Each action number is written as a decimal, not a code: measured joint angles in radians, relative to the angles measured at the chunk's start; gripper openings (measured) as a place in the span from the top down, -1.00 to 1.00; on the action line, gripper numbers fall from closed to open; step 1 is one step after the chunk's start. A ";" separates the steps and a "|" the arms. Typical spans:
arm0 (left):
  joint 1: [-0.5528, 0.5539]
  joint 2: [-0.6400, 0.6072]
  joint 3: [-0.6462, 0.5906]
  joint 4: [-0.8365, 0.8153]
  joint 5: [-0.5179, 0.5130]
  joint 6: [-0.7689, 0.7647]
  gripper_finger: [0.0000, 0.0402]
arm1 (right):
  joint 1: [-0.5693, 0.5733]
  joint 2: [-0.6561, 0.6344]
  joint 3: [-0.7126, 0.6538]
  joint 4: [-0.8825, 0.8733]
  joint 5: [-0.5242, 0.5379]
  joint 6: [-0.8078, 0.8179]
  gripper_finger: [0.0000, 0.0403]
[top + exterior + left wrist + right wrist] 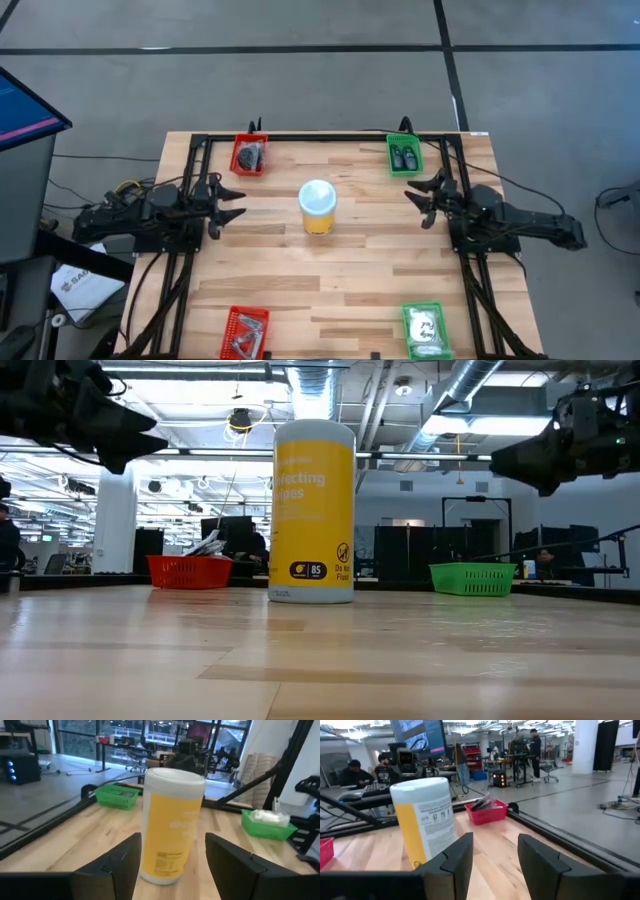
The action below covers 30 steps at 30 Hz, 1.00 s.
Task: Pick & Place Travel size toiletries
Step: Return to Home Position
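Homing, nearly done I judge: my left gripper [230, 203] at 9, right gripper [419, 194] at 3 of the wipes canister [318, 208], both part open, empty. Toiletries [250, 153] lie in corner bins [235, 160]. Next: just park.

"85" on the yellow jar [313, 510]

The pale-lidded jar [314, 510] is yellow, the trays [235, 158] red and green, the toiletries [250, 153] apparently black, silver and white.
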 joint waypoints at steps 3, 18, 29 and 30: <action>0.000 -0.003 0.002 -0.005 -0.005 0.054 -0.04 | 0.013 -0.001 0.013 -0.005 0.008 -0.023 0.29; 0.000 0.074 0.002 -0.004 -0.027 0.071 -0.04 | 0.010 0.014 0.015 -0.052 0.003 -0.038 0.30; 0.000 0.147 0.002 0.012 -0.027 0.071 -0.04 | 0.010 0.013 0.016 -0.052 0.004 -0.038 0.29; 0.000 0.153 0.002 0.013 -0.027 0.071 -0.04 | 0.010 0.013 0.016 -0.052 0.003 -0.038 0.29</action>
